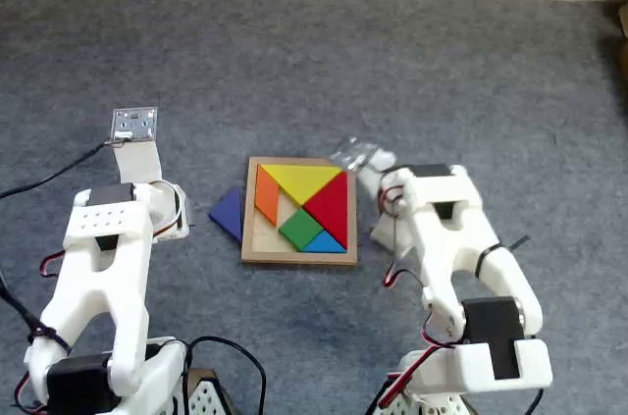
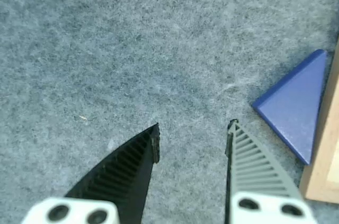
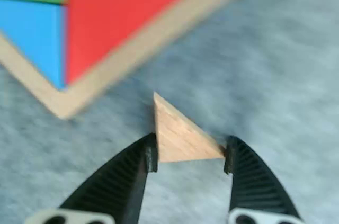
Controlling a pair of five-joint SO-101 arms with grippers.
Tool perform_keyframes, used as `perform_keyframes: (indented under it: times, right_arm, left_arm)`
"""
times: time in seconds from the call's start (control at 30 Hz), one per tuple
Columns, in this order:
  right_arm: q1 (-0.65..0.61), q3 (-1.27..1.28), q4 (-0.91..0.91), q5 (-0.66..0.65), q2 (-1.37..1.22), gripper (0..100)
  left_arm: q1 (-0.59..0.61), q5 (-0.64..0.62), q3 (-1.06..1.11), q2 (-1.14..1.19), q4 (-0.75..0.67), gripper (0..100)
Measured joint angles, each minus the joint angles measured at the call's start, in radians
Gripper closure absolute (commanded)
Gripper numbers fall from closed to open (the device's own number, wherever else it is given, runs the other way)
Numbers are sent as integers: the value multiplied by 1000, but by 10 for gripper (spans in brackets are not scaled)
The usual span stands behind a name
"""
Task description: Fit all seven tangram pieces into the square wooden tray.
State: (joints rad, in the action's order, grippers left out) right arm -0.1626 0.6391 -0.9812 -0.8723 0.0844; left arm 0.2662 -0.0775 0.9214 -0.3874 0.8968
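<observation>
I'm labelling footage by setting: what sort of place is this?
Probably an indoor robotics lab or test bench: a left arm and right arm side by side on a grey carpet-like covering, with a wooden tangram tray between them.

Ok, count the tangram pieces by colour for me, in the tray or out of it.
yellow piece: 1
orange piece: 1
red piece: 1
green piece: 1
light blue piece: 1
dark blue piece: 1
plain wood piece: 1
Total: 7
</observation>
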Motion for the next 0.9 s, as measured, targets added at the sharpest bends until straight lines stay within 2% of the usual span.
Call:
perform_keyframes:
  times: [0.27,0.5,0.67,0.9]
  right_arm:
    - [-34,-80,-52,-3,92,811]
    - [-229,-80,-52,-8,97,811]
    - [-365,-80,17,-106,97,811]
    - [-477,-80,103,-158,97,807]
  left_arm:
    - [0,0,0,0,0,790]
    - [0,0,0,0,0,790]
    - [0,0,0,0,0,790]
    - [37,0,0,0,0,790]
